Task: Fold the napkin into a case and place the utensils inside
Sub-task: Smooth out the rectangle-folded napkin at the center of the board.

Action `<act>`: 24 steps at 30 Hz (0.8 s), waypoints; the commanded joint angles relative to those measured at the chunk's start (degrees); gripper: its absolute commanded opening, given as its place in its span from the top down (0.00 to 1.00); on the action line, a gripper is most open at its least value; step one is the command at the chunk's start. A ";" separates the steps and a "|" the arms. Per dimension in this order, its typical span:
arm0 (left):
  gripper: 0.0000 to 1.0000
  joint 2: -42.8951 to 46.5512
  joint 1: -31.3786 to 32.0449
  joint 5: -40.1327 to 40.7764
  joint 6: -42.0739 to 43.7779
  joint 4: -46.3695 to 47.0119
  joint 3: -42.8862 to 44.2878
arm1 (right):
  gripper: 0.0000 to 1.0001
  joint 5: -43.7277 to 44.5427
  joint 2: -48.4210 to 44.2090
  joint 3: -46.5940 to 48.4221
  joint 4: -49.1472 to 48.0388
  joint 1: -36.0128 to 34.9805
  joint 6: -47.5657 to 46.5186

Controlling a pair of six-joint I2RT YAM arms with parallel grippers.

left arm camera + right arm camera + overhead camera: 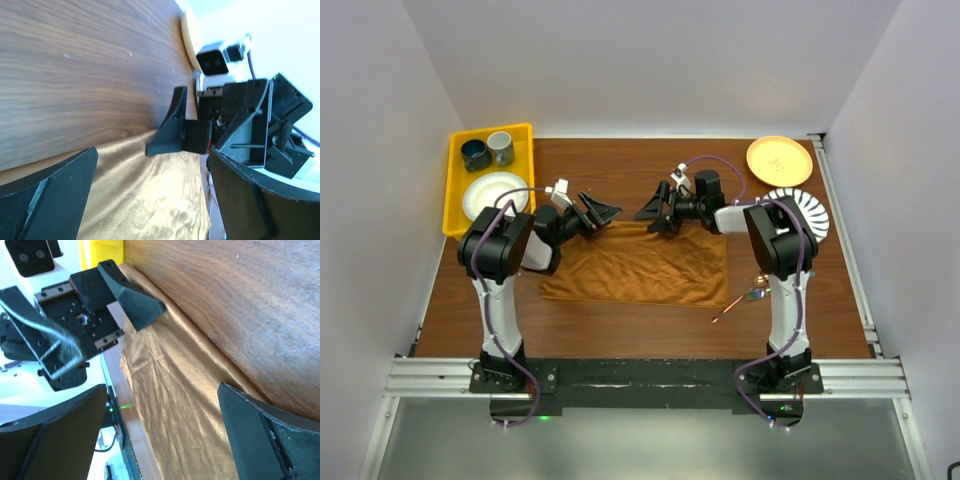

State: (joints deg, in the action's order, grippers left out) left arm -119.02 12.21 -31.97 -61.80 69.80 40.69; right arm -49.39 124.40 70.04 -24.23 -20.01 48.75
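Note:
The rust-brown napkin (640,265) lies on the table as a wide rectangle, with no narrow case formed. It also shows in the left wrist view (150,195) and in the right wrist view (175,405). My left gripper (597,214) is open and empty just above the napkin's far left edge. My right gripper (654,212) is open and empty just above its far edge, facing the left one. The utensils (745,298) lie on the table right of the napkin, near the right arm.
A yellow tray (457,190) at the back left holds two cups (488,150) and a white plate (492,193). An orange plate (779,158) and a ridged white plate (808,210) sit at the back right.

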 commanded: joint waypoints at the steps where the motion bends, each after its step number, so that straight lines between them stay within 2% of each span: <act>1: 0.00 -0.25 -2.80 4.45 1.42 -1.33 -2.89 | 0.02 -0.62 0.85 -0.61 3.92 1.55 -3.48; 9: 0.00 1.60 -3.33 6.56 2.74 -5.81 -3.07 | 0.02 -1.50 -1.96 -0.69 8.31 6.64 -6.30; 24: 0.00 1.78 -3.42 6.74 3.70 -6.43 -3.42 | 0.02 -3.88 -1.71 0.36 33.00 18.07 -32.47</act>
State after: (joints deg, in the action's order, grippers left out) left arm -116.88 10.04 -27.77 -61.32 68.05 38.70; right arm -58.02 121.32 70.54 -4.14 -4.84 28.67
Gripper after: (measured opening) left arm 0.997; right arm 0.982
